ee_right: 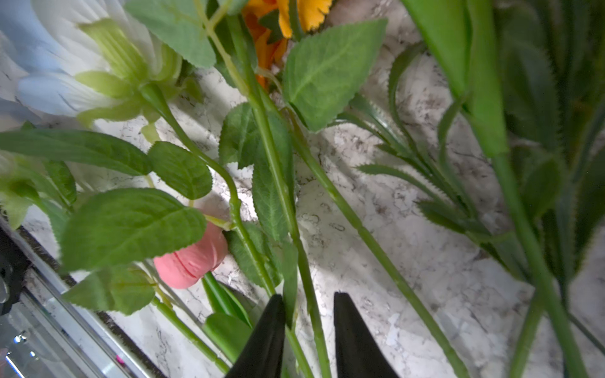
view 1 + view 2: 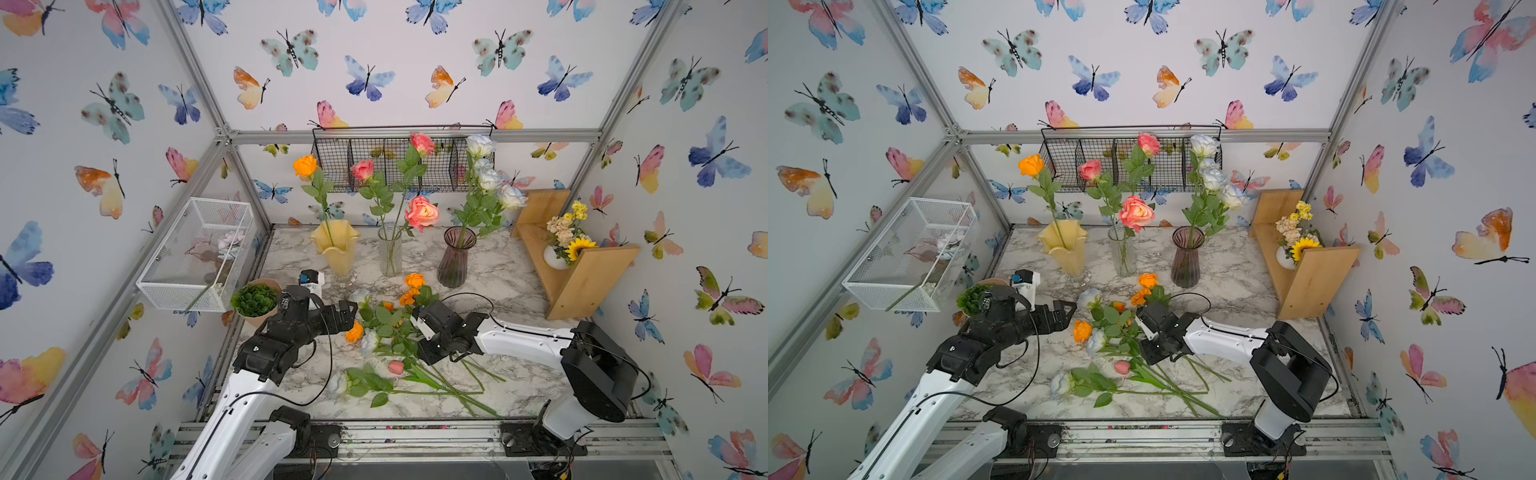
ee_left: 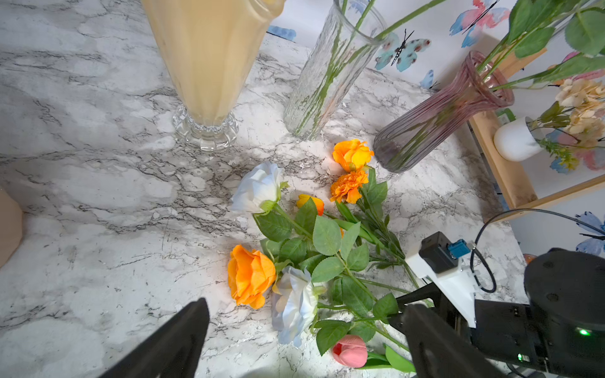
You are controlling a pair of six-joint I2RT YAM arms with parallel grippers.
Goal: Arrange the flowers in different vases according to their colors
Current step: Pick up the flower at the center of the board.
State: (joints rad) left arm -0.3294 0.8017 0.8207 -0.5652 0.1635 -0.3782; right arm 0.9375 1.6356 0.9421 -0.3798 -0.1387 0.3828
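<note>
Vase row: three vases stand upright across the middle of both top views, the yellow vase (image 2: 336, 253) at the left, the clear vase (image 2: 390, 255) in the centre, the purple vase (image 2: 455, 262) at the right
In the vases: the yellow vase holds one orange rose (image 2: 305, 165); the clear vase holds three pink roses (image 2: 422, 212); the purple vase holds a bunch of white roses (image 2: 488, 178)
Heap: more flowers lie crossed on the marble table (image 2: 511, 274), in the lower middle of the frame, in front of the vases
In the heap: a loose orange rose (image 2: 355, 332) touches a loose white rose (image 2: 369, 341); a pink tulip (image 2: 396, 367) lies just below them; two marigolds (image 2: 414, 280) lie near the foot of the purple vase
Left arm: the left gripper (image 2: 352, 318) hovers just left of the heap, its jaws spread wide and holding nothing
Right arm: the right gripper (image 1: 309, 301) is low at the right side of the heap; its two fingers stand a little apart with a green stem (image 1: 302, 268) between them, and bare marble shows beside the stem, so they do not press it
Around: a green succulent (image 2: 254, 300) sits behind the left arm, a wooden shelf (image 2: 582, 282) at the right of the table
</note>
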